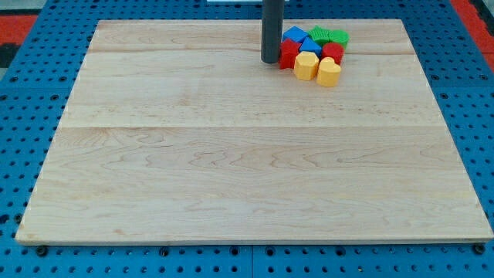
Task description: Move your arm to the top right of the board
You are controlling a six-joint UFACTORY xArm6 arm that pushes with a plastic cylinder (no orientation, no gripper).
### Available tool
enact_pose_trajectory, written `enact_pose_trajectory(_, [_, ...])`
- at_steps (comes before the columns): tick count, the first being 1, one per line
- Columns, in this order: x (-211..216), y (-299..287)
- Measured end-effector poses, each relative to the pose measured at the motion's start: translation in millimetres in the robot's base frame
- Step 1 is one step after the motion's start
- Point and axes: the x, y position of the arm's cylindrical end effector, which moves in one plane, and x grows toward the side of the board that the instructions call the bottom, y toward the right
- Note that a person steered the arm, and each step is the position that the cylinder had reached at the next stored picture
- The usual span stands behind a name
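**Rod upright near the board's top edge**

My tip (270,60) rests on the wooden board (231,154), right of centre along the board's top edge. The dark rod rises straight up from it and leaves the view at the top.

My tip (270,60) just left of clustered blocks (312,52)

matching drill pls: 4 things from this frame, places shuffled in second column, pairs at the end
1. my tip
2. green blocks
3. yellow blocks
4. wooden board

a. view's bottom edge of the cluster
b. just to the view's left of the cluster, beside a red block
c. on the blue pegboard
d. view's top right of the cluster

Pairs: 1-b, 2-d, 3-a, 4-c
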Motion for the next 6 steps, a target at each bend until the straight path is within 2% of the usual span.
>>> enact_pose_trajectory(2, [3,1])
enact_pose_trajectory(3, [43,7])
enact_pose_trajectory(5, [100,110])
enact_pose_trajectory(6, [73,172])
